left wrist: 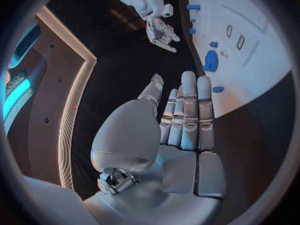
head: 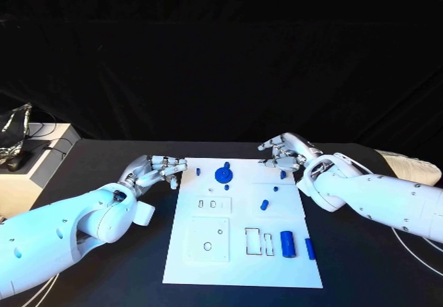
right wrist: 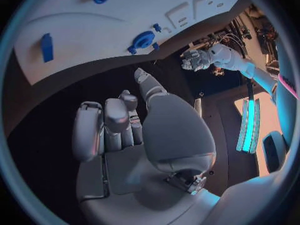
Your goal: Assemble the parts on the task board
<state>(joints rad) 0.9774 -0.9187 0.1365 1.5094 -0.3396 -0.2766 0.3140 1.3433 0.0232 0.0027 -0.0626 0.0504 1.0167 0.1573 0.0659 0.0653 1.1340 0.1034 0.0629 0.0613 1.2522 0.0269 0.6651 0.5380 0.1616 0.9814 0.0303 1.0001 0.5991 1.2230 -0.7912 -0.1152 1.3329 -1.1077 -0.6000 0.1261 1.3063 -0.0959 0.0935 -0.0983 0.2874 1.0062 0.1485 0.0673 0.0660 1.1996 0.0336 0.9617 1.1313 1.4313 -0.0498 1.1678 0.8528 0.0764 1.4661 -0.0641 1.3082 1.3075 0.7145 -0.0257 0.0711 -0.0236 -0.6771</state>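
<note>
Head view: the white task board (head: 242, 256) is seen lying in the middle of the black bench (head: 111, 160), with blue parts on it. A round blue disc (head: 223, 173) is placed near the far edge, a small blue piece (head: 264, 205) lies near the centre, and a blue cylinder (head: 288, 244) with a narrower blue bar (head: 310, 249) just beside it is found toward the near right corner. The left hand (head: 157, 171) is held just off the board's far left corner, fingers loosely curled, nothing gripped. The right hand (head: 286, 153) is held at the far right corner, fingers bent and apart, nothing held.

Left wrist view: the left hand (left wrist: 184, 120) is shown with fingers straight and pressed side by side, empty, above the dark bench beside the board (left wrist: 262, 60); the disc (left wrist: 210, 61) is seen beyond the fingertips.

Right wrist view: the right hand (right wrist: 122, 127) is shown with fingers curled inward on nothing, the board (right wrist: 94, 30) and disc (right wrist: 143, 39) lying beyond it.
</note>
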